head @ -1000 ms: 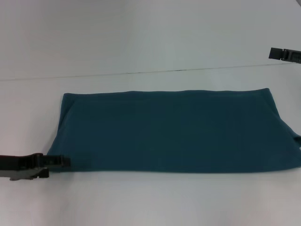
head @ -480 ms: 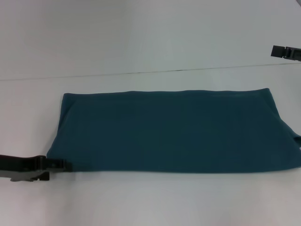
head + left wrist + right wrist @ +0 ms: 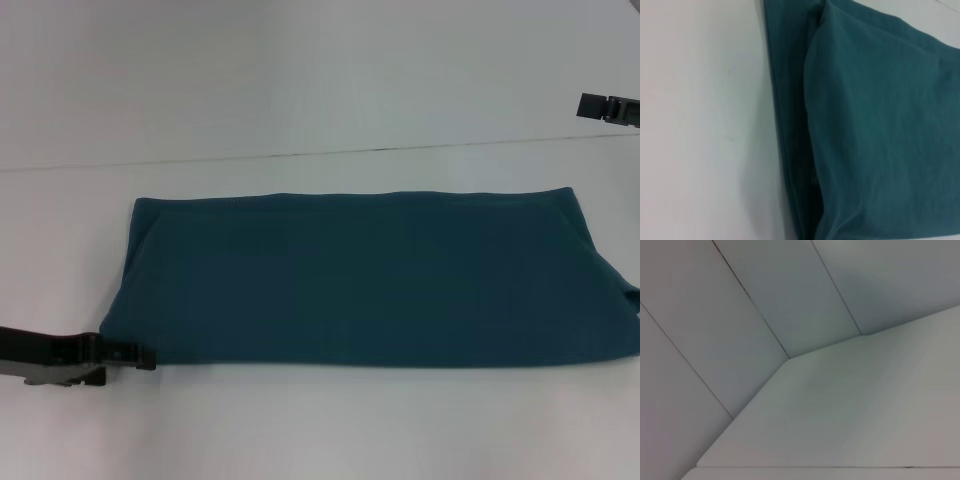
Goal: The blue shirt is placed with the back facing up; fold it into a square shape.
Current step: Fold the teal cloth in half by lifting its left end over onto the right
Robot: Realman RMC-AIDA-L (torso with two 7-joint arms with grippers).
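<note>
Blue shirt [image 3: 370, 278] lies flat on the white bench [image 3: 300, 80], folded into a long band running left-right across the middle. Plain side up, no print showing. Far long edge runs just short of a thin dark seam line [image 3: 300, 155] across the bench top; near long edge is straight. Right end reaches the picture's edge, w/ a small flap of cloth sticking out at the near right corner.

Left gripper [image 3: 140, 358] sits low at the shirt's near left corner, arm coming in from the bench's left side. Fingertips are at the corner's hem, touching or just beside it; the fingers are spread, not clenched; cannot tell whether they are pinching cloth. Left wrist view shows the shirt [image 3: 875, 125] close up: two layers at least, upper layer's folded edge set back from the lower layer's hem, soft wrinkles, bare bench [image 3: 700, 125] alongside. No fingers visible in that view.

Right gripper [image 3: 592, 104] hangs at the far right, above bench level and well apart from the shirt, holding nothing. Finger state: cannot tell. Right wrist view shows only pale panels and a bare bench corner [image 3: 865, 415].

No containers on the bench.
</note>
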